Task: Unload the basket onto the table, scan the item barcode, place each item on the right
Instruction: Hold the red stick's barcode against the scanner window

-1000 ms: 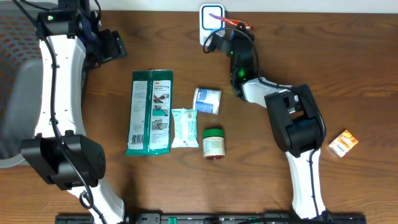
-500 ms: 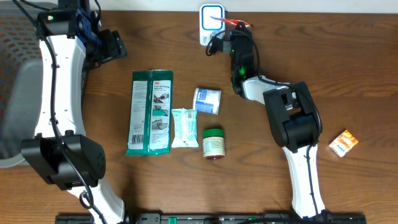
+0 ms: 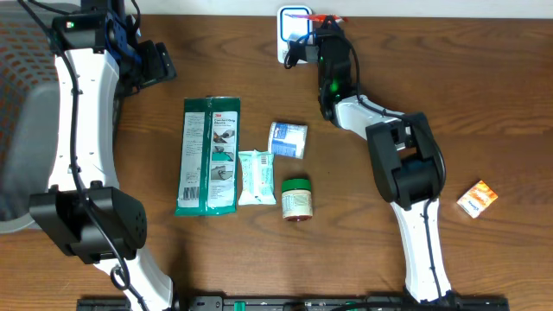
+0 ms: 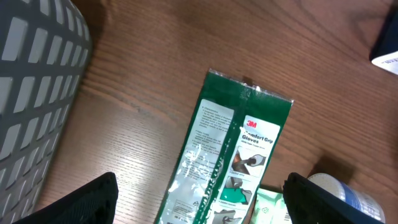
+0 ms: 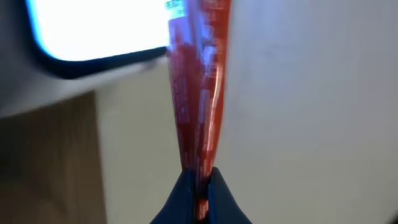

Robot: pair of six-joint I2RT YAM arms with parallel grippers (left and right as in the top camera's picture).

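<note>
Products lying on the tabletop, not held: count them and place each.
5: green glove pack left of centre; small white packet beside it; blue-white tub behind that; green-lidded jar nearest the front; orange box far right. Arms may hide more.

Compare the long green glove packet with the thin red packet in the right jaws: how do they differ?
The long green glove packet lies flat on the wooden table; the thin red packet is held up beside the white, blue-rimmed scanner. The green one is untouched; the red one is pinched in the right arm's shut jaws. Overhead, the green looks far larger. Both are glossy printed packets.
</note>
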